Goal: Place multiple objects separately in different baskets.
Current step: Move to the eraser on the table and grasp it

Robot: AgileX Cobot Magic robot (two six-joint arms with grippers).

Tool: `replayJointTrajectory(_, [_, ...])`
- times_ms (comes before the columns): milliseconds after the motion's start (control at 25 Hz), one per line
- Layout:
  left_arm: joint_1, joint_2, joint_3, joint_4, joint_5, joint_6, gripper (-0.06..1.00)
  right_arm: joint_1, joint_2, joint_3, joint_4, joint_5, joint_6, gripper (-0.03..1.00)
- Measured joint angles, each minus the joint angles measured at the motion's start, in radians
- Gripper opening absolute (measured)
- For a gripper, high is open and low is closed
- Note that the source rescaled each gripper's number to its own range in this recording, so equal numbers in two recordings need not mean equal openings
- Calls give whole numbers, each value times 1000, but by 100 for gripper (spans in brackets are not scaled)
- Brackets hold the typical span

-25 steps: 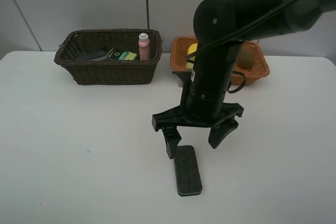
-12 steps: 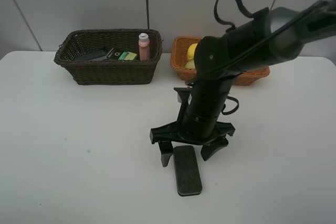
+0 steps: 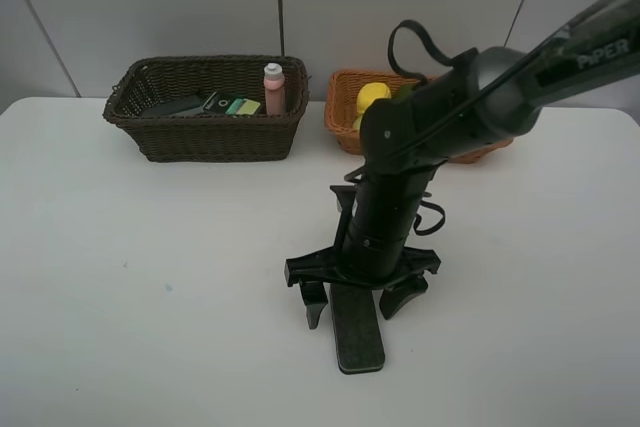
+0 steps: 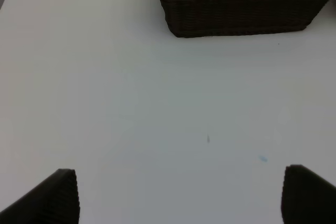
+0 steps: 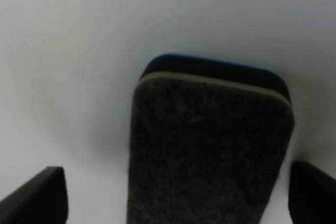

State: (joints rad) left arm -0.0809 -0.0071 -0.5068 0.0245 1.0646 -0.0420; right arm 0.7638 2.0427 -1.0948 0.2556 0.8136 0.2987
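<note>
Right tool: lower than a second ago, down at the tabletop near the middle of the front edge; its fingers are spread wide and straddle the far end of the black eraser, with a gap on each side, gripping nothing.
Black eraser: flat on the tabletop, long axis running front to back, in the same spot as before; in the right wrist view it fills the space between the two fingertips.
Left tool: fingertips wide apart over bare tabletop, empty.
Dark brown basket: back edge, left of centre, holding the pink white-capped bottle upright and some dark flat items; unchanged.
Orange-tan basket: back edge, right of centre, partly behind the arm; the yellow lemon shows more fully now.
</note>
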Motion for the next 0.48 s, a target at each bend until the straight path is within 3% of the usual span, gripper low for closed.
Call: replayJointTrajectory(480, [0,0,0,0,0,0,100,-3,6,-7,19,10,-1,100])
